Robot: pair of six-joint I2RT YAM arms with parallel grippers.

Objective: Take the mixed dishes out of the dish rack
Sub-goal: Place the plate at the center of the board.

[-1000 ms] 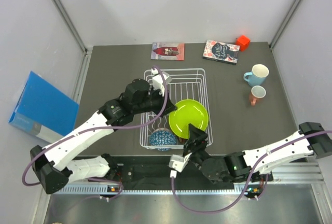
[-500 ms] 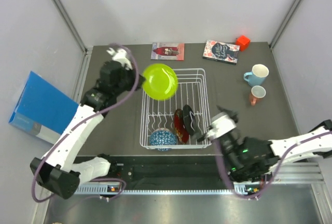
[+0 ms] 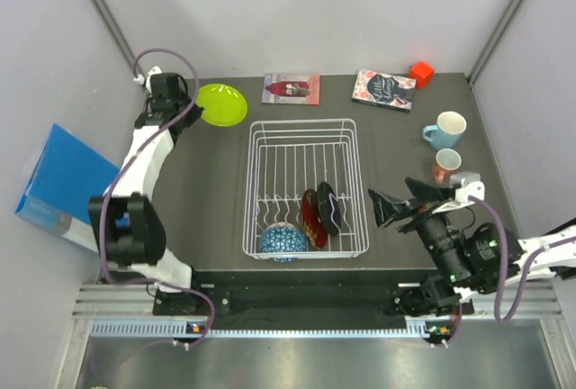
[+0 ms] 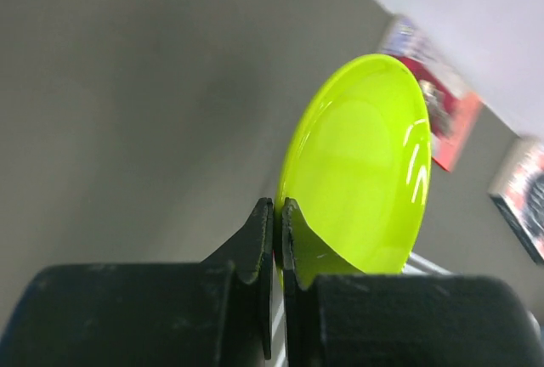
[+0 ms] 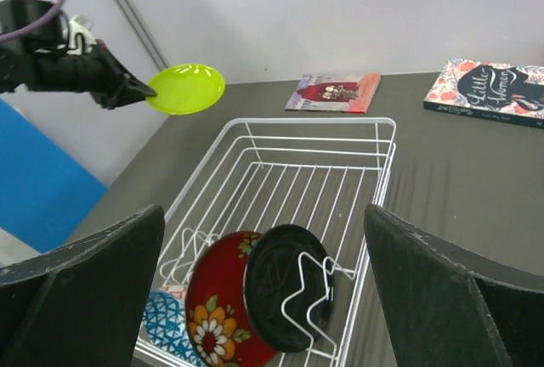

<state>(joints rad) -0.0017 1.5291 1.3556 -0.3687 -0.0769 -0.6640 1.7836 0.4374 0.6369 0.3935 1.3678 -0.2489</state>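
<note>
Lime green plate [image 3: 221, 104], rim-pinched in my left gripper [image 4: 278, 231], hangs far-left of the dish rack [image 3: 302, 124] for setting down; right gripper [image 3: 389, 198] gapes empty.

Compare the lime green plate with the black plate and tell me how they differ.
The lime green plate is bright; the black plate is dark. The lime green plate is outside the dish rack, off its far-left corner; the black plate is inside it. The left gripper pinches the lime green plate's rim; the black plate stands on edge beside the red patterned plate, ungripped. Both are round plates.
</note>
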